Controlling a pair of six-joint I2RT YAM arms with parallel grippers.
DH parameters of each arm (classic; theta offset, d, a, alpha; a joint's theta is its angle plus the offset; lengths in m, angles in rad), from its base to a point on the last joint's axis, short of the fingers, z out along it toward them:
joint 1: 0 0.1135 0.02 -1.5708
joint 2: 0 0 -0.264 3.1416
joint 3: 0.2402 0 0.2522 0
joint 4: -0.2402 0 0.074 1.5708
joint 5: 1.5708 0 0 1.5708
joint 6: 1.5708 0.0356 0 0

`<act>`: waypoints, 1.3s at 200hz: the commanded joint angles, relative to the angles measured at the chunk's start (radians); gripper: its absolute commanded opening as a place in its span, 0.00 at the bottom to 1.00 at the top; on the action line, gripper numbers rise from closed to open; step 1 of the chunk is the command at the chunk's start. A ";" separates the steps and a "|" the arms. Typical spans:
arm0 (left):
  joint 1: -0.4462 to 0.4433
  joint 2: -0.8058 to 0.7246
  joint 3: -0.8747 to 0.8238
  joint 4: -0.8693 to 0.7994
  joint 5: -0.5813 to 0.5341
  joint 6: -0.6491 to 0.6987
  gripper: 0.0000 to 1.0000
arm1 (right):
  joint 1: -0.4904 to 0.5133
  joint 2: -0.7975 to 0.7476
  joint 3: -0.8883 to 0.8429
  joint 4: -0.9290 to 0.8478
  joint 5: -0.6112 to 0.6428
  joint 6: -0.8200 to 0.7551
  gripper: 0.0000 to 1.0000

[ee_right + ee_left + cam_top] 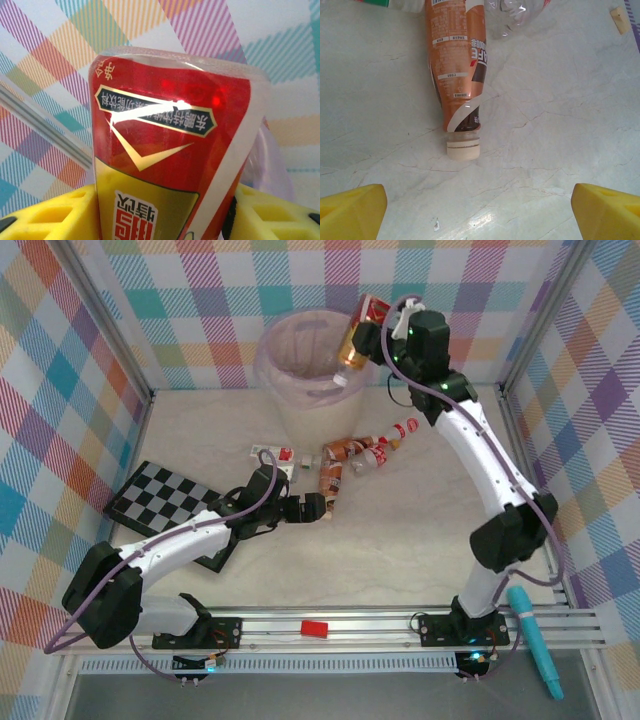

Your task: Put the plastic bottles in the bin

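Gleaming red-gold plastic bottle (170, 165) between blocky yellow jaws

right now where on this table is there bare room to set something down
Bare: the broad stretch between the loose bottles and the near rail, and the back-left corner between the bin and the checkered board. Crowded: in front of the bin, around the left tool.

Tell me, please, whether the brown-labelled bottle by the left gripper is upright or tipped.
Tipped: the brown-labelled bottle lies on its side, flat on the table.
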 commanded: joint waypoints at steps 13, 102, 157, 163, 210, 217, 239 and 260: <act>-0.005 -0.019 -0.016 0.036 -0.003 -0.022 0.94 | -0.001 0.176 0.282 -0.061 -0.027 -0.057 0.58; -0.016 -0.062 -0.032 0.032 -0.013 -0.040 0.94 | -0.003 0.538 0.684 -0.167 -0.092 -0.193 0.57; -0.017 -0.054 -0.025 0.032 -0.019 -0.041 0.94 | -0.003 0.585 0.676 -0.170 -0.147 -0.234 0.62; -0.017 -0.053 -0.024 0.030 -0.018 -0.041 0.94 | -0.003 0.588 0.677 -0.171 -0.149 -0.235 0.63; -0.017 -0.054 -0.020 0.027 -0.017 -0.041 0.94 | -0.002 0.603 0.677 -0.181 -0.159 -0.243 0.78; -0.016 -0.053 -0.020 0.029 -0.016 -0.041 0.94 | -0.002 0.603 0.677 -0.180 -0.159 -0.244 0.79; -0.017 -0.050 -0.019 0.030 -0.016 -0.041 0.94 | 0.000 0.593 0.679 -0.181 -0.159 -0.251 0.85; -0.016 -0.049 -0.019 0.028 -0.015 -0.041 0.94 | 0.005 0.561 0.680 -0.192 -0.146 -0.280 0.90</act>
